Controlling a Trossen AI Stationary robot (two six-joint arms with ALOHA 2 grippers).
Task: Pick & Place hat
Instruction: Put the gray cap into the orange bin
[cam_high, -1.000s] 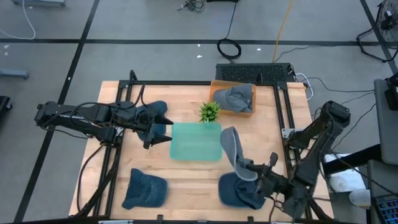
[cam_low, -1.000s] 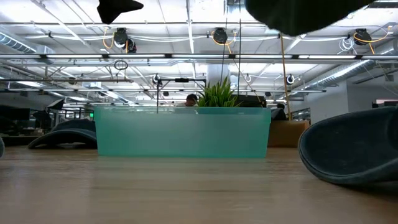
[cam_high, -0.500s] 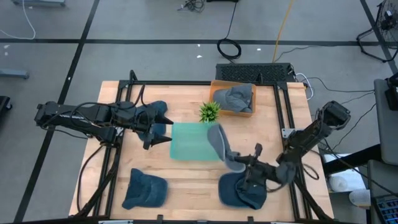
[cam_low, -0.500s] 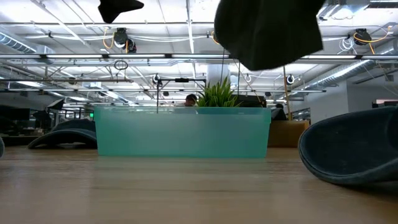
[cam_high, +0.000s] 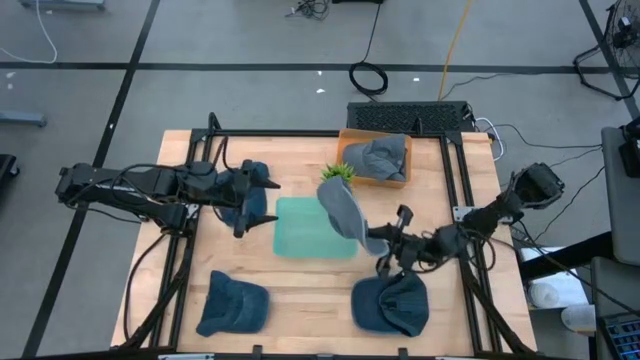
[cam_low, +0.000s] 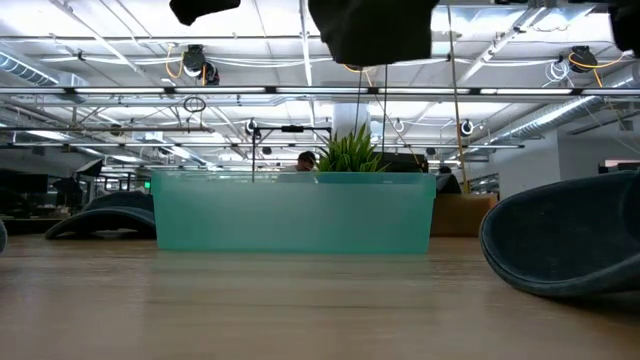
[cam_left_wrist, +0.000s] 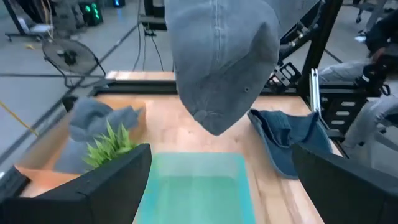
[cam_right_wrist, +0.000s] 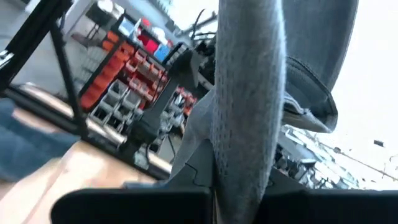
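Right end effector (cam_high: 383, 243) clenched on hat (cam_high: 343, 212) – fingertips hidden; left end effector (cam_high: 268, 201) released.

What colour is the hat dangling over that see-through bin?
Grey-blue denim hat, seen best in the left wrist view, hanging above the translucent green bin.

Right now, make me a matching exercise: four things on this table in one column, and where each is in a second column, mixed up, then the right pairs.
Things:
1. grey hat
2. teal tray
3. green plant
4. orange box

Places:
A. back edge, holding a crumpled hat
B. table centre, lying flat
C. held aloft by the right gripper
D. just behind the tray

Pairs: 1-C, 2-B, 3-D, 4-A
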